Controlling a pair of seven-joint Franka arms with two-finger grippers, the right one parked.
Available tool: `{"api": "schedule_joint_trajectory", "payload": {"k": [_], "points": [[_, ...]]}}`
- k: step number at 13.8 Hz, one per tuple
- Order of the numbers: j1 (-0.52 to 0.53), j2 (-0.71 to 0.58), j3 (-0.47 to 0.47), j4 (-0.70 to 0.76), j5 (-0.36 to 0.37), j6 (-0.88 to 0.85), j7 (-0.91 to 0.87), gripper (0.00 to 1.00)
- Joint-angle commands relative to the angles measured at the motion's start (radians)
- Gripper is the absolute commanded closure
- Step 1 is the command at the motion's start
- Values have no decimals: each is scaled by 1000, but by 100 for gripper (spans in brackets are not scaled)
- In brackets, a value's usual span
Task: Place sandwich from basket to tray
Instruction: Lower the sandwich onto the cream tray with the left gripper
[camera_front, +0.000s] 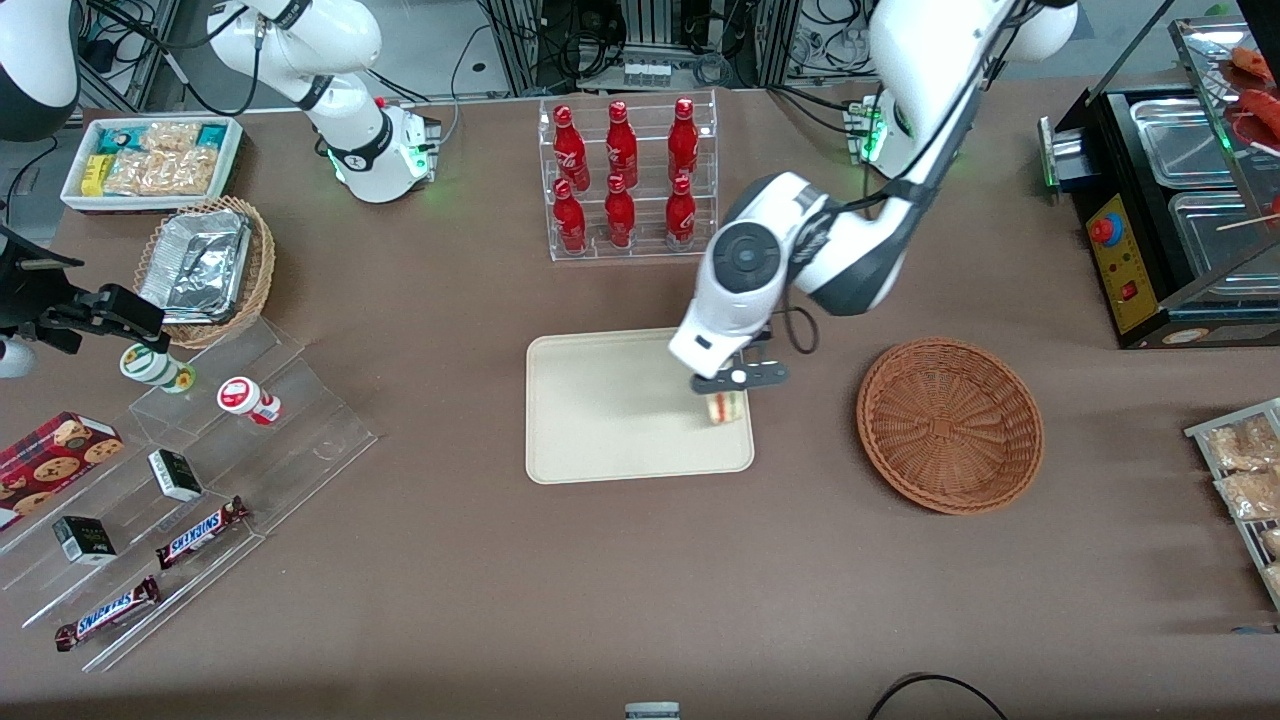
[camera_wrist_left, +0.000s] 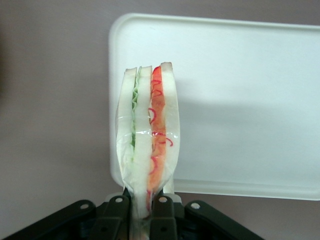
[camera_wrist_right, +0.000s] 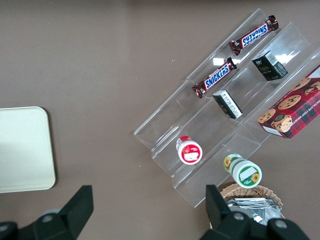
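Front view: I see my gripper (camera_front: 727, 392) over the tray (camera_front: 600, 420), at its edge toward the working arm's end, with the sandwich (camera_front: 725, 406) below it and the basket (camera_front: 949, 424) empty on the counter (camera_front: 640, 580) beside the tray. Left wrist view: my fingers (camera_wrist_left: 116, 209) are closed on the sandwich (camera_wrist_left: 148, 135), which stands cut edge up above the tray (camera_wrist_left: 240, 100) rim.

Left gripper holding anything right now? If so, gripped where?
Yes: the gripper is shut on the sandwich, pinching one narrow end of the wedge, above the tray's edge nearest the basket.
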Motion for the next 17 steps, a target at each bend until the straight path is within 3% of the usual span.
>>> {"api": "schedule_joint_trajectory", "payload": {"k": [1, 3, 6, 17], "points": [[-64, 93, 12, 120, 11, 14, -80, 100], [-106, 145, 17, 167, 20, 51, -130, 100], [-135, 198, 15, 207, 140, 59, -242, 100], [-149, 299, 15, 267, 148, 105, -293, 100]]}}
